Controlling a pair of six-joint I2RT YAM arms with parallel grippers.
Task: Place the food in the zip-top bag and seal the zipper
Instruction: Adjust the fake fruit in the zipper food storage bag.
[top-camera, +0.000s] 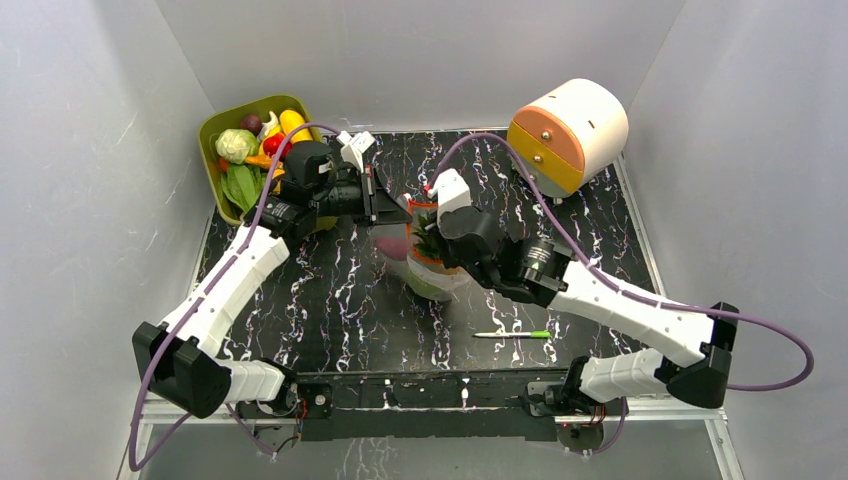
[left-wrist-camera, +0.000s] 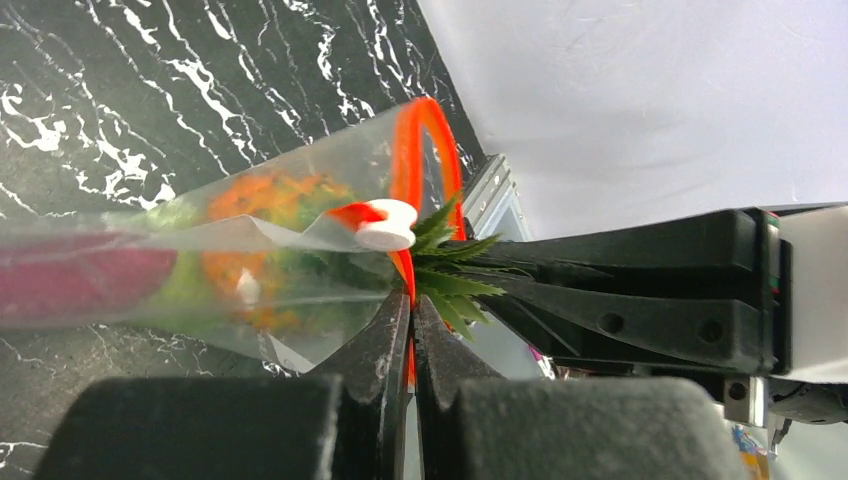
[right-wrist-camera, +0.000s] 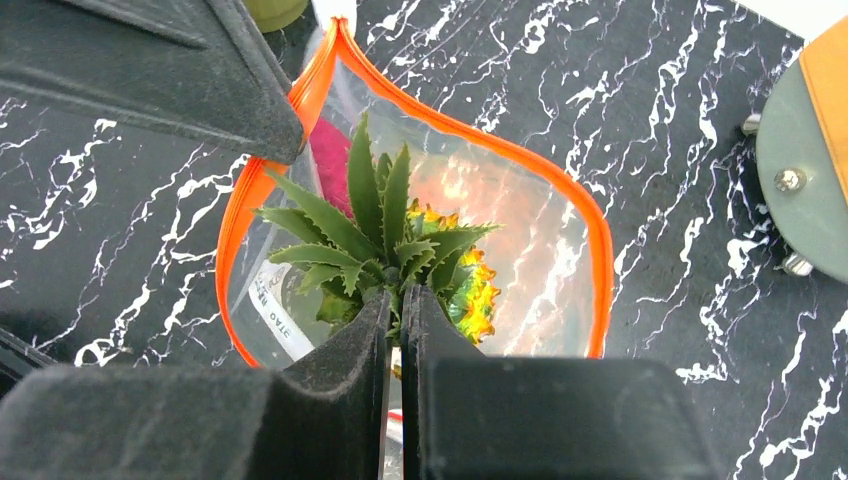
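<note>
Between left fingers (left-wrist-camera: 383, 345), the zipper (left-wrist-camera: 404, 160).

Apart from small white print on the arms' black motors, the only print that shows is on a white label (right-wrist-camera: 275, 312) lying inside the clear plastic bag (right-wrist-camera: 540, 260), seen in the right wrist view. It carries a short line of dark capital letters running slantwise, which look like "3TAO", perhaps seen from the back through the plastic, and they are too small to be sure of. No other words, numbers or brand marks can be read in any view.
</note>
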